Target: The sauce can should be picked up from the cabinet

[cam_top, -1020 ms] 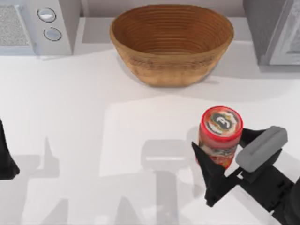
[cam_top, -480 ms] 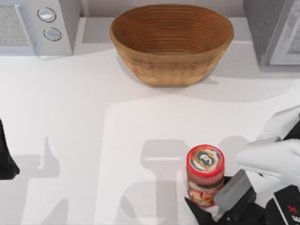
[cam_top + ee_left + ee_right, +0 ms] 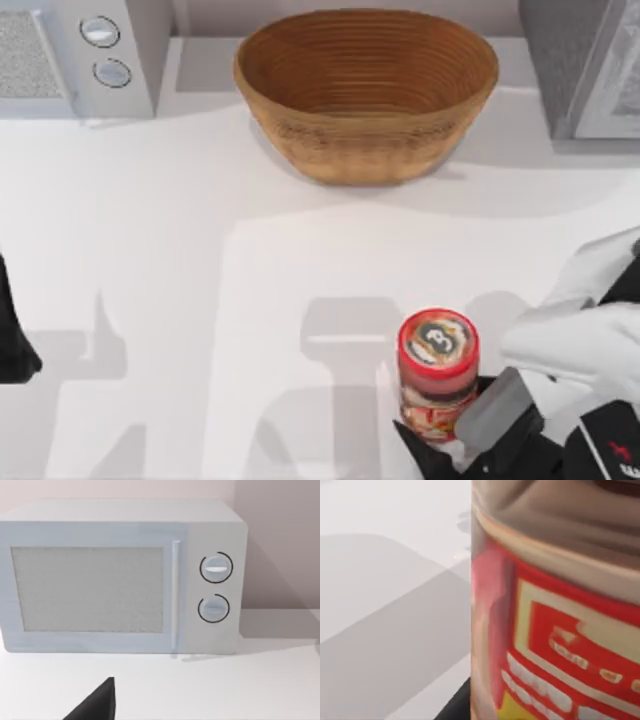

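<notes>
The sauce can (image 3: 438, 372) stands upright near the table's front right, with a red label, a pale picture band and a dark disc with a white mark on top. My right gripper (image 3: 446, 412) is shut on the sauce can, one dark finger on each side of its lower body. The red label (image 3: 555, 630) looms very close in the right wrist view. My left arm (image 3: 14, 340) is parked at the table's left edge, and a dark tip of its gripper (image 3: 95, 707) shows in the left wrist view.
A big woven brown basket (image 3: 366, 92) stands at the back middle. A white microwave (image 3: 80, 55) sits at the back left, also seen as the microwave (image 3: 120, 575) from the left wrist. A grey cabinet (image 3: 580, 65) is at the back right.
My right gripper carried the sauce can toward the table's front and a little left during the first half second. It has barely shifted since. The left arm has not moved.
</notes>
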`<state>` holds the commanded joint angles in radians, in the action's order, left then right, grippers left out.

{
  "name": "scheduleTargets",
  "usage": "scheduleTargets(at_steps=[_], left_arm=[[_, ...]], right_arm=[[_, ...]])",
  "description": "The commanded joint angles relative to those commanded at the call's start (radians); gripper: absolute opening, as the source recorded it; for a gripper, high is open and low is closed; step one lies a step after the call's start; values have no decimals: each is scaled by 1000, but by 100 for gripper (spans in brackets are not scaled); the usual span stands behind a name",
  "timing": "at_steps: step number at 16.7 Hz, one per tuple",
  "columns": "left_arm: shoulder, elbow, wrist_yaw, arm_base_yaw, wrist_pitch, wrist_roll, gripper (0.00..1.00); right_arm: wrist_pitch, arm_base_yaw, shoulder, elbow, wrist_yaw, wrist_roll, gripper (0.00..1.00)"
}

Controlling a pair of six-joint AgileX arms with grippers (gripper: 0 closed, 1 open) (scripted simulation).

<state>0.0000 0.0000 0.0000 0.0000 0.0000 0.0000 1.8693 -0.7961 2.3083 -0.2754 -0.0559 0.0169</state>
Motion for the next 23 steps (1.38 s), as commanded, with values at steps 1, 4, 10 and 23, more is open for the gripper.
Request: scheduleTargets(at_steps=[1, 4, 10, 23], left_arm=[[0, 0, 0, 0, 0, 0, 100], [0, 0, 0, 0, 0, 0, 100], [0, 0, 0, 0, 0, 0, 100], [0, 0, 0, 0, 0, 0, 100]], right_arm=[[-16, -3, -26, -37, -4, -2, 0], [-53, -10, -87, -120, -12, -6, 0], [-58, -10, -94, -127, -13, -6, 15], [-58, -10, -94, -127, -13, -6, 100]])
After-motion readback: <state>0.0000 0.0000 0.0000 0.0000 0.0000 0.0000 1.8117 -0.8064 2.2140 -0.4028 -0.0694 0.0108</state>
